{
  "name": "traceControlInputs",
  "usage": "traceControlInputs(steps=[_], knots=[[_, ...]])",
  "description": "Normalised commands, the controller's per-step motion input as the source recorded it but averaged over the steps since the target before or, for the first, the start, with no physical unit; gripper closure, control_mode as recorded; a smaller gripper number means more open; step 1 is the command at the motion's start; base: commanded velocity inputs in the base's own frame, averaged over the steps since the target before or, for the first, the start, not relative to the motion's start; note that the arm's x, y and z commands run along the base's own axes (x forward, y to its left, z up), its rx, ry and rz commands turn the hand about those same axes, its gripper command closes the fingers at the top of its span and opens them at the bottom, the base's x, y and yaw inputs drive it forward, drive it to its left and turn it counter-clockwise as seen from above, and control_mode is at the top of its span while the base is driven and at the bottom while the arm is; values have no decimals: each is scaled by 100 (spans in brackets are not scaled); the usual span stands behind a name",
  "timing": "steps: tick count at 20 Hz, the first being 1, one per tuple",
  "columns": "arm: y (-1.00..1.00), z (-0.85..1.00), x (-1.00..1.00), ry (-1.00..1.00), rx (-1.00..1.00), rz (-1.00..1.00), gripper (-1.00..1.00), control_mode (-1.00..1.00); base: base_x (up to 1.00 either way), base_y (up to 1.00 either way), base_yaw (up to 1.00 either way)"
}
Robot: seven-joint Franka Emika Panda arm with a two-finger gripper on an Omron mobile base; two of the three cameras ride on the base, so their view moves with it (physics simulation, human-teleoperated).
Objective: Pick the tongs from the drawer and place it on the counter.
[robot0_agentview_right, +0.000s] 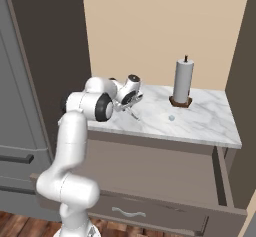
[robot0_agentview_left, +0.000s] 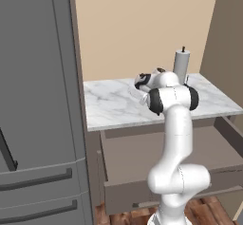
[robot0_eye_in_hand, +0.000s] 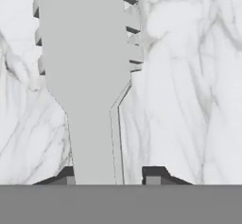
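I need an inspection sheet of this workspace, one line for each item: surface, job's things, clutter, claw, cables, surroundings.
Surface: the counter, white marble with grey veins, above brown cabinetry.
Job's things: the tongs are in the open claw, over the counter; the drawer stands open.
Clutter: paper-towel roll upright on the counter, on a dark base.
Claw: the claw is open around the tongs, above the marble.
Cables: nothing seen.
Surroundings: dark grey fridge to the left, beige wall behind, wooden floor below.
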Motion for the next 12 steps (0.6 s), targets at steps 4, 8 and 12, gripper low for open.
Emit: traceControlInputs(steps=[4, 8, 12], knots=[[-20, 4, -9, -7, 7, 0, -100, -100, 0, 0, 0], [-24, 12, -51, -19, 14, 0, -100, -100, 0, 0, 0], [-14, 50, -88, -31, 23, 0, -100, -100, 0, 0, 0]])
